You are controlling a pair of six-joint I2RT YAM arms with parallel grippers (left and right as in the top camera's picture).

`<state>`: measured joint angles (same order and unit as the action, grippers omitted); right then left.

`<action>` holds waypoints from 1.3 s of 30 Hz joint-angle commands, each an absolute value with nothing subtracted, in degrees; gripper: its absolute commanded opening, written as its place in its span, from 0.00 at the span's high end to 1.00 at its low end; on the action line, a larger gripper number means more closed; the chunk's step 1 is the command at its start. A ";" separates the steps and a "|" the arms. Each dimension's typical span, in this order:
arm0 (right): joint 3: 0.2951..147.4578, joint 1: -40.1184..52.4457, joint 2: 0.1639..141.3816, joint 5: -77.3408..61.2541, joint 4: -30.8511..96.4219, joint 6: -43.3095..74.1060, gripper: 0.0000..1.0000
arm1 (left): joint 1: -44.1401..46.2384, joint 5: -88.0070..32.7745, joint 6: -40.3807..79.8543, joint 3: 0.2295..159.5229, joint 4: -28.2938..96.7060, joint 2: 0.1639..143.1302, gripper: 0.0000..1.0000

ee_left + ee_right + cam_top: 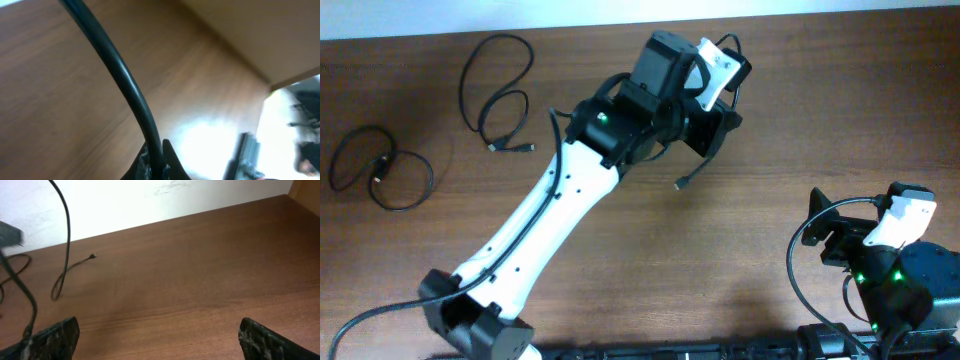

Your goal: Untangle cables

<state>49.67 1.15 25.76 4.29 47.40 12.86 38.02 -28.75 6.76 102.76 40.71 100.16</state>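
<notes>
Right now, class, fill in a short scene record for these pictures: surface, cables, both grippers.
surface: wooden table
loose on table: far-left cable and upper-left cable, apart from each other
held cable: pinched by left gripper
left gripper: shut on held cable
right gripper: open, empty, over bare table
</notes>
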 commanded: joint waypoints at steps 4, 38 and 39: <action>49.84 0.62 25.80 6.94 47.44 12.43 0.00 | 35.57 -34.13 27.24 103.68 33.12 91.48 1.00; 49.82 0.62 25.80 6.72 48.07 12.45 0.00 | 24.08 -30.06 40.95 120.51 58.96 92.51 1.00; 49.82 0.62 25.80 6.72 48.12 12.45 0.00 | 24.08 -25.67 40.93 121.56 61.25 92.18 1.00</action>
<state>49.67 1.15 25.82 6.20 48.05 12.84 25.34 -26.22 38.74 119.15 58.94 92.49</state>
